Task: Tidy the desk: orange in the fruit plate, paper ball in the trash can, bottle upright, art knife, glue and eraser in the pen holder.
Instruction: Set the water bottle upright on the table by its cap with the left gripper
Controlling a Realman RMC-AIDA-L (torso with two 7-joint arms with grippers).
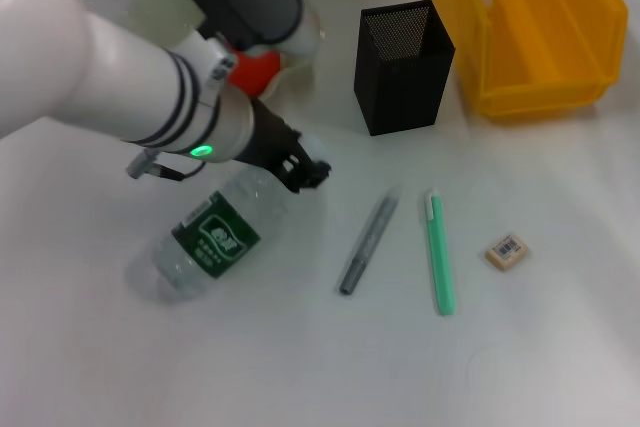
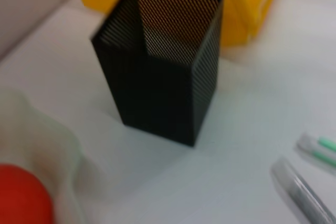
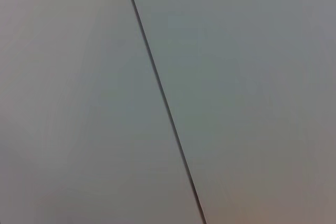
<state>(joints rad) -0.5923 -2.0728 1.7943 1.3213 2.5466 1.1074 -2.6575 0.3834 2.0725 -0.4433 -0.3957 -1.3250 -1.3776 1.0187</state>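
One bottle (image 1: 205,239) lay on its side on the tabletop (image 1: 300,367), long axis diagonal, cap end toward the left hand (image 1: 305,172) at its neck; whether that hand was released or clenched, I cannot tell. Righting it would likely want a firm hold near the neck, pivoting on the base.

The left gripper (image 1: 305,172) sits at the neck of the lying bottle (image 1: 205,237), with the pen holder (image 1: 402,67) at its two o'clock.
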